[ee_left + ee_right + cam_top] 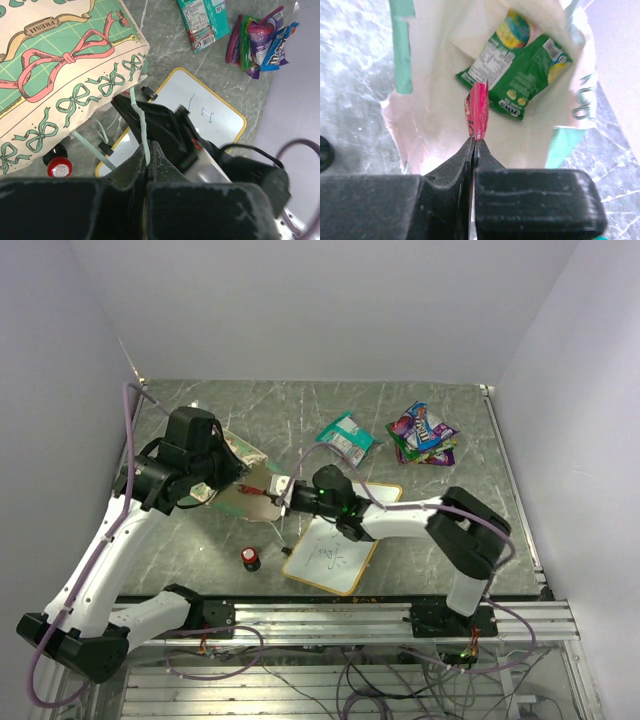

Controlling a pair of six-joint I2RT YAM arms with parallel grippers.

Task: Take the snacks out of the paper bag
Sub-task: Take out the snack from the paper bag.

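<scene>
The paper bag (238, 452) lies on its side at the table's left, green with ribbon print (60, 75). My left gripper (148, 150) is shut on its thin pale string handle (142, 125), holding the bag up. My right gripper (474, 142) is at the bag's mouth (272, 487), shut on a small pink-red snack packet (479, 112) standing on edge. Deeper in the cream interior (435, 100) lies a green packet (520, 75). Out on the table are a green-and-white packet (347, 438) and a pile of blue/purple multicoloured packets (423, 434).
A wood-framed whiteboard (335, 550) lies under the right arm's forearm. A small red-capped black cylinder (250, 558) stands near the front, left of the board. Walls close in the table on the left, back and right.
</scene>
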